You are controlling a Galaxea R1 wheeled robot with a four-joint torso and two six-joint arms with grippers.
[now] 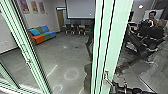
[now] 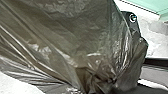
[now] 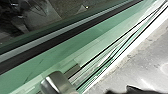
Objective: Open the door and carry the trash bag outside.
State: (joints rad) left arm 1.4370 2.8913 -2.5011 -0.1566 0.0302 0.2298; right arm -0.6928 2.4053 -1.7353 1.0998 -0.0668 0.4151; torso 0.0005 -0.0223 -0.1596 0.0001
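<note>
A crinkled, dark grey-brown plastic trash bag [image 2: 82, 37] spreads across the left wrist view, bunched at lower centre; I cannot tell what the left gripper grasps. At the head view's lower right, the black right gripper [image 1: 113, 87] is near a metal lever handle [image 1: 107, 79], its grasp unclear. A pale-green upright frame [image 1: 106, 37] blocks the middle; beyond, upper left, sits a multicoloured sofa [image 1: 42, 35].

You had a sofa [image 1: 45, 35] in orange, green and blue by the wall [image 1: 8, 28], posters [image 1: 34, 7] above it, and, farther back, dark chairs [image 1: 68, 29] below a pale screen [image 1: 81, 9].
</note>
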